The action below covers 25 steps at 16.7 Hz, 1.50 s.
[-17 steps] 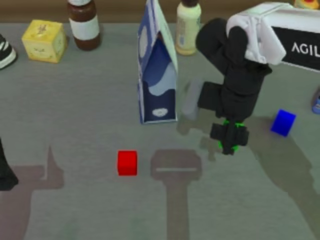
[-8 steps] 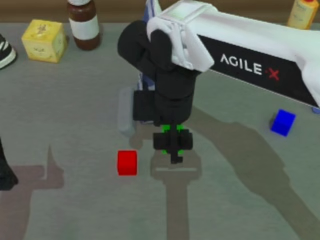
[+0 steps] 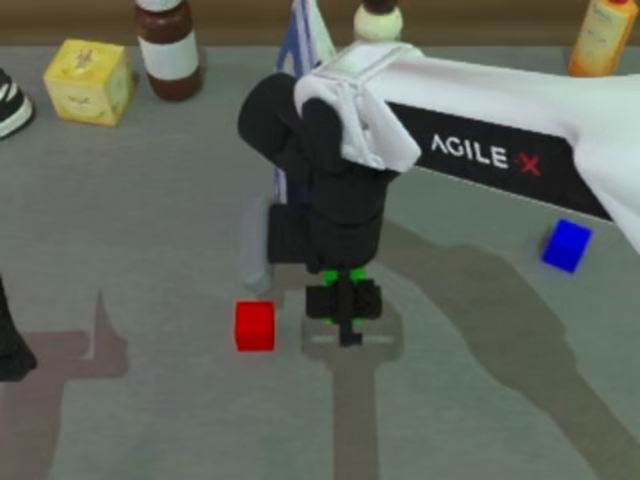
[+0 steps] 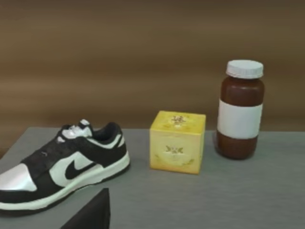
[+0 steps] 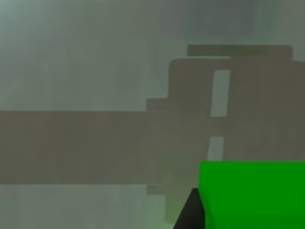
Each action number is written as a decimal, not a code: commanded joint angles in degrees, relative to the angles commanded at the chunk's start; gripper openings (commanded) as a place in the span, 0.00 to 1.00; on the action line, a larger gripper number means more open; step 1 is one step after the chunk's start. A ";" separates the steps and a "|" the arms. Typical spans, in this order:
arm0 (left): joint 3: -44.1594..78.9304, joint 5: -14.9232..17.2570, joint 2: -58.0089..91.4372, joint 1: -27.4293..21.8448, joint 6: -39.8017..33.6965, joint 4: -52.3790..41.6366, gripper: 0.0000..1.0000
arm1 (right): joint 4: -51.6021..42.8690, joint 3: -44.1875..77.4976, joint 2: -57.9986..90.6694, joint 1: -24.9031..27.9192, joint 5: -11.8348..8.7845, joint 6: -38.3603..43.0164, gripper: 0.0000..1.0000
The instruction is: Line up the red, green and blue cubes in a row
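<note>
The red cube rests on the table left of centre. Just to its right my right gripper hangs over the table, shut on the green cube, whose green edges peek out between the black fingers. The right wrist view shows that green cube large against a finger, above the gripper's shadow on the table. The blue cube lies apart at the right. My left gripper is parked at the left edge; only a dark finger tip appears in its wrist view.
Along the back stand a pale yellow patterned box, a brown jar, a blue-white carton partly behind my right arm, a cream bottle and an orange bottle. A black-white sneaker lies far left.
My right arm carried the green cube leftward from near the blue cube to a spot right of the red cube, then sank a little toward the table.
</note>
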 joint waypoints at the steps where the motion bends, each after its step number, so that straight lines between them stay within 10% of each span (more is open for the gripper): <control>1: 0.00 0.00 0.00 0.00 0.00 0.00 1.00 | 2.33 -1.64 0.50 0.01 0.00 0.02 0.00; 8: 0.00 0.00 0.00 0.00 0.00 0.00 1.00 | 7.47 -5.83 1.89 0.15 0.02 -0.06 0.00; 21: 0.00 0.00 0.00 0.00 0.00 0.00 1.00 | 7.47 -5.83 1.89 0.15 0.02 -0.06 0.98; 25: 0.00 0.00 0.00 0.00 0.00 0.00 1.00 | 7.47 -5.83 1.89 0.15 0.02 -0.06 1.00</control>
